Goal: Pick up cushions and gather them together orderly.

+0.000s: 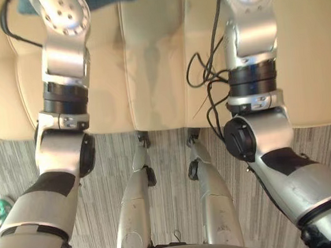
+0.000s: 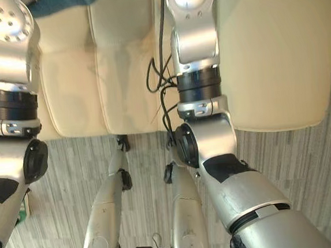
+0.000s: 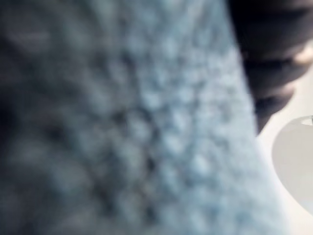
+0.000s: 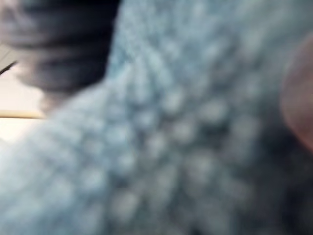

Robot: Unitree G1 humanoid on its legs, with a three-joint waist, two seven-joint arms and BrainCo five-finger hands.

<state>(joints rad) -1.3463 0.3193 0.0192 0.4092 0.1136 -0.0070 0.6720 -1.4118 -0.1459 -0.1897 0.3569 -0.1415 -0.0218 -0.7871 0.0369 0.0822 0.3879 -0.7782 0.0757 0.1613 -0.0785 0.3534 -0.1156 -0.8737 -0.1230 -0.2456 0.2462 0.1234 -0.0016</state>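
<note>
Left wrist view: a blue knitted cushion (image 3: 137, 122) is seen very close against the dark ribbed cover of the left hand (image 3: 266, 58). Blue knitted fabric is likewise seen just beside the right hand (image 4: 63, 39). Whether either hand is open or closed cannot be told. A cream sofa (image 1: 155, 72) is seen below the cushion.
</note>
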